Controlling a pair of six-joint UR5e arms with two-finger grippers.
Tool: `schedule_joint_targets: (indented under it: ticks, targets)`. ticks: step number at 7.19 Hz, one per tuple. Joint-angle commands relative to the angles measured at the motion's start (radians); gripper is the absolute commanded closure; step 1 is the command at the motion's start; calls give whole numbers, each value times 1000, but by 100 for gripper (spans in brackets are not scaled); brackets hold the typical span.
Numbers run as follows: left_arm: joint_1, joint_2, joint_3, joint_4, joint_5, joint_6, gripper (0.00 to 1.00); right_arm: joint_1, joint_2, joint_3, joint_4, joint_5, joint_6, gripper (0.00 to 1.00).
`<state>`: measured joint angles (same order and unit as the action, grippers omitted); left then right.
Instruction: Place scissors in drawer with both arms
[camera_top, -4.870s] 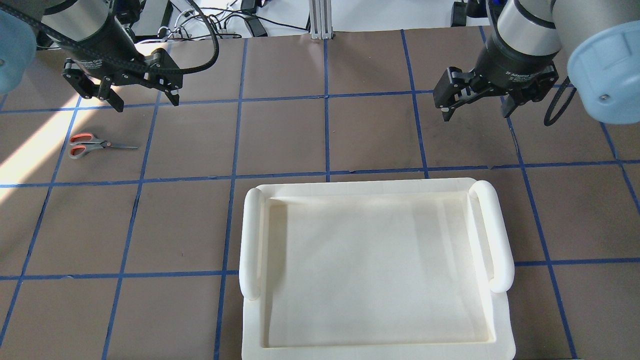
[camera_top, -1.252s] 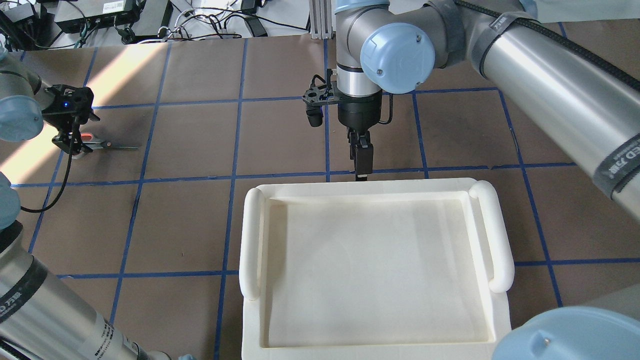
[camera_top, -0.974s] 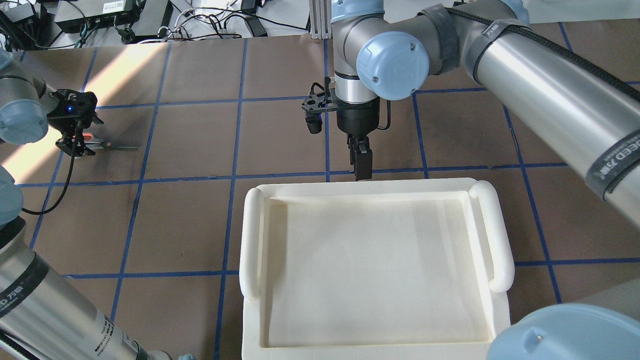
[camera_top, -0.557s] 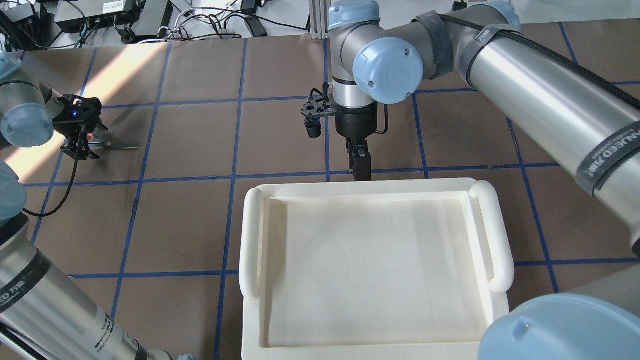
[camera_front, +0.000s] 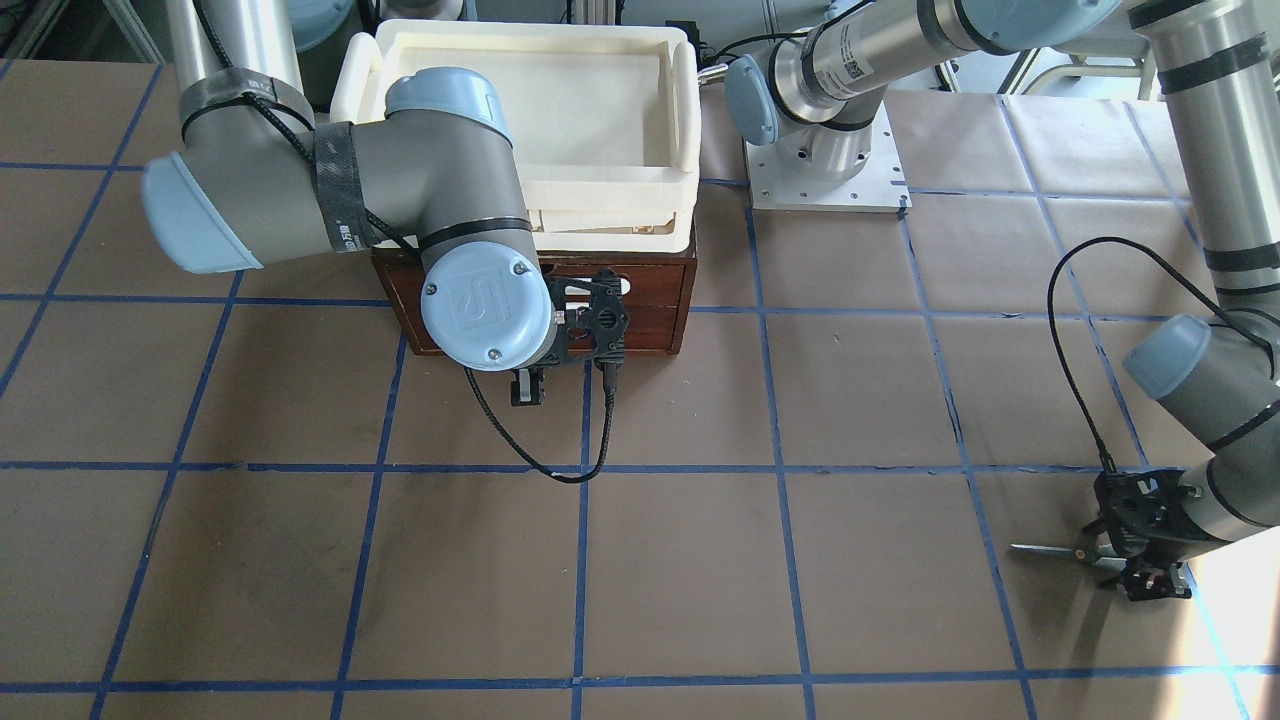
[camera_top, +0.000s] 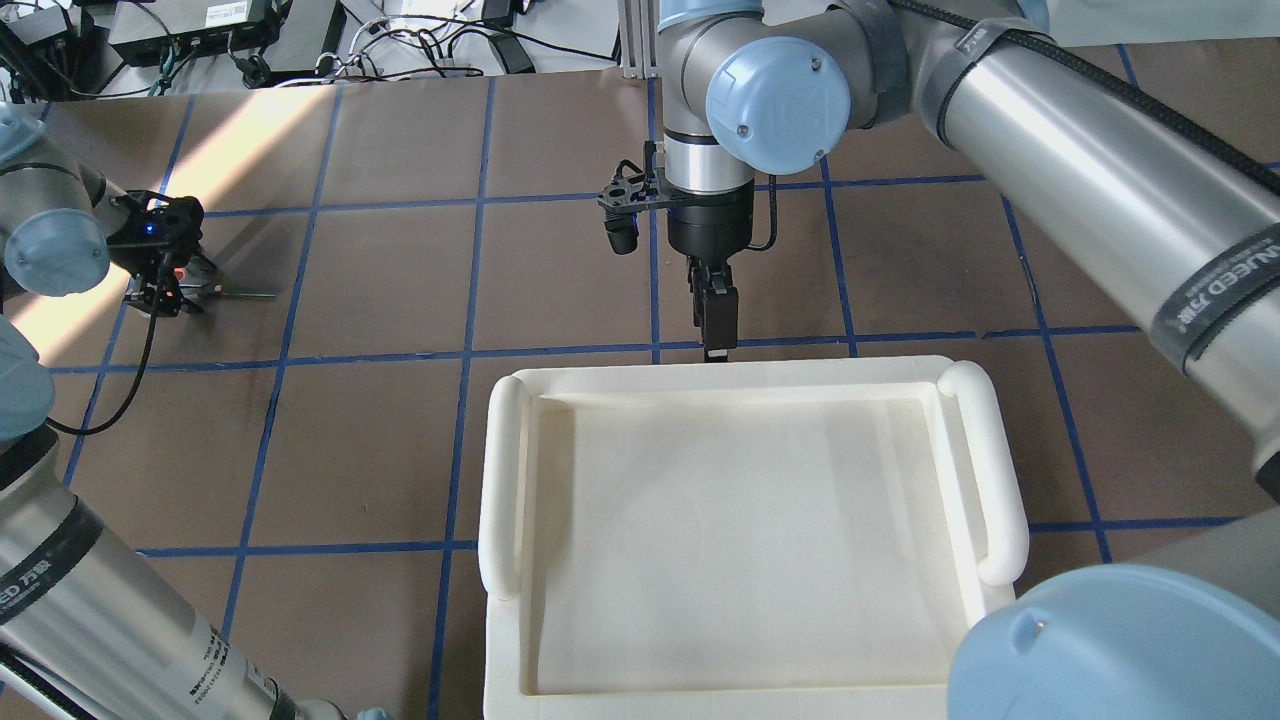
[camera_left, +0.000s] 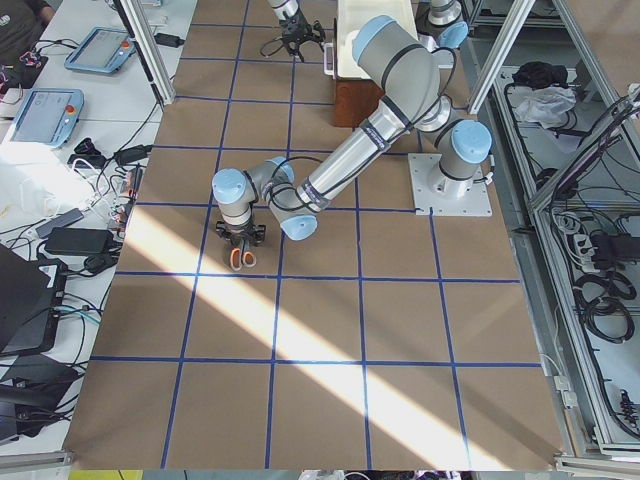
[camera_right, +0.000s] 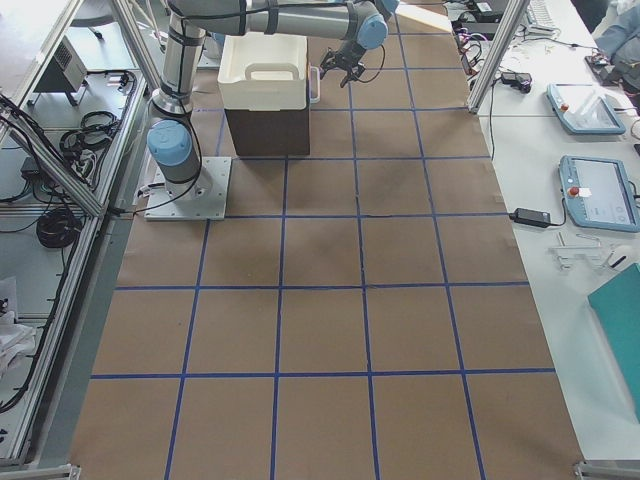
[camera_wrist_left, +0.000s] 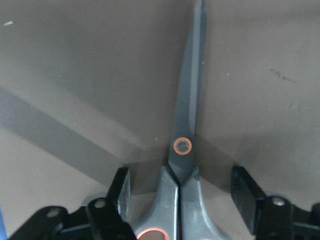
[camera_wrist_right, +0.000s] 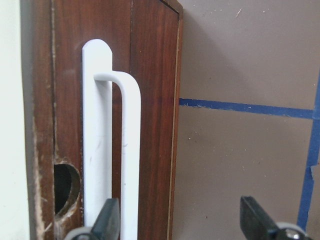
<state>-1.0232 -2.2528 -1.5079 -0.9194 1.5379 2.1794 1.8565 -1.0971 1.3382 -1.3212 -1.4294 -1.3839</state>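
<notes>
"Since the first overhead frame both arms have swung down from the top corners. Left gripper (camera_wrist_left: 182, 192)?"

"Wide open, fingers either side of the scissors (camera_wrist_left: 192, 100), gripping nothing. They lie flat at the overhead view's left edge."

"Right gripper (camera_wrist_right: 182, 217)?"

"Open too, empty, at the drawer (camera_wrist_right: 150, 100) front, the white handle (camera_wrist_right: 131, 150) between its fingers."

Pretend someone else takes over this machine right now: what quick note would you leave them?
Left gripper: open, straddling the scissors near their pivot; they lie flat on the table.
Right gripper: open, around the white bar handle of the drawer, which looks closed.
Done: both grippers in position.
To do: grasp scissors, pull drawer open, drop scissors inside.
</notes>
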Motion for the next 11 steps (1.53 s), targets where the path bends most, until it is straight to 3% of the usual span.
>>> schedule_joint_targets:
  ticks: [1,8,11]
  targets:
    - [0,4,0,10,16,17,100,-3,37,-13,28,24,-12,12]
    - [-15,77,0,-44,18,56,100,4,34,28,43,7,-12,15]
    - [-57,182,2,-145,10,49,100,7,34,48,5,7,-10,30]
